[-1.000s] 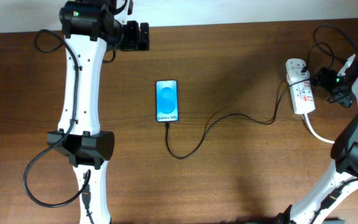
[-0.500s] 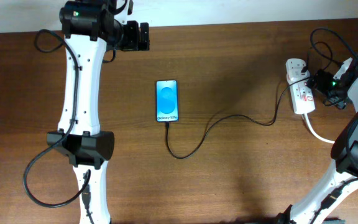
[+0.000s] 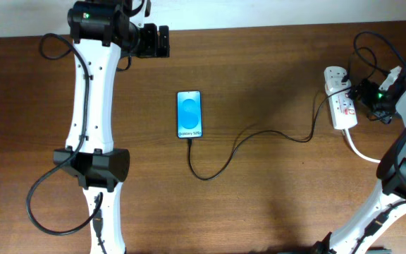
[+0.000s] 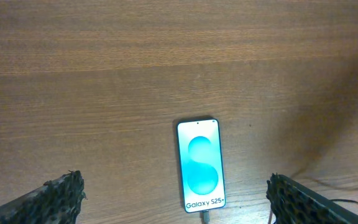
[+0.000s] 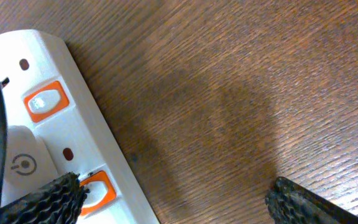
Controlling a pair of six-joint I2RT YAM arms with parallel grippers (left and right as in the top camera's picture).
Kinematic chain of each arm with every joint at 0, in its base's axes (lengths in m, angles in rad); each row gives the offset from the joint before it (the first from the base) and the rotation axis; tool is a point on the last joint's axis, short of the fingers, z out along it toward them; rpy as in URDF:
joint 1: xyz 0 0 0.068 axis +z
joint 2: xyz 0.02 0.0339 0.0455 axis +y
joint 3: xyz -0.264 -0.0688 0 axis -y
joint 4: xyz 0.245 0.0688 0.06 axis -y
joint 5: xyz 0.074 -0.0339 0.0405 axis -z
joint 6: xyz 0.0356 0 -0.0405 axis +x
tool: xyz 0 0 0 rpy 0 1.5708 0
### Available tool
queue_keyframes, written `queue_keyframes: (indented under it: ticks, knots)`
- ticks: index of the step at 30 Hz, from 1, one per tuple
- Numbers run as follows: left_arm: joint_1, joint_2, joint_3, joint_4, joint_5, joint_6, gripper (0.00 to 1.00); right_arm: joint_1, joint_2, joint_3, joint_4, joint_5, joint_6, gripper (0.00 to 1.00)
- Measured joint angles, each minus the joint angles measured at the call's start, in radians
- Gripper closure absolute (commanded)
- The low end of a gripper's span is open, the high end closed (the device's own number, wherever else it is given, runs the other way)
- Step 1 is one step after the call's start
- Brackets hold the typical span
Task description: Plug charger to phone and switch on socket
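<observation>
Phone [image 3: 190, 114] sits mid tabletop [image 3: 273, 197]. Charger [image 3: 259, 132] is already in its lower end and runs right to the socket [image 3: 340, 106], so I judge only the switch is left. My right claw [image 5: 174, 185] is spread wide, with one finger [image 5: 48, 199] at the lower orange switch [image 5: 98, 186]. I'd press straight down, lightly, so the strip doesn't skid. Left claw [image 3: 162, 41] is wide too, near the far edge. There's bare wood beside the strip, and the white cord [image 3: 361, 152] trails off its near end.
</observation>
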State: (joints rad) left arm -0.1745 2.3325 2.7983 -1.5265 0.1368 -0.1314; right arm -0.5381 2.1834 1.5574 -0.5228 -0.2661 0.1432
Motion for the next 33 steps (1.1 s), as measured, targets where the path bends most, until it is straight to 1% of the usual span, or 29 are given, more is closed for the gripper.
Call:
queue_keyframes:
  ticks: [14,20,28,33]
  knots:
    - [0.000,0.000,0.000,0.000,0.000,0.000,0.01,-0.004,0.000,0.006,-0.032,-0.017,-0.014,0.02]
    - [0.000,0.000,0.000,0.000,0.000,0.000,0.01,-0.001,0.000,0.008,-0.048,-0.016,-0.042,0.02]
    - [0.000,0.000,0.000,0.000,0.000,0.000,0.01,0.004,-0.002,0.008,-0.029,0.012,0.060,0.02]
    - [0.000,0.000,0.000,0.000,0.000,0.000,0.01,0.011,0.000,0.008,-0.013,0.040,0.066,0.02]
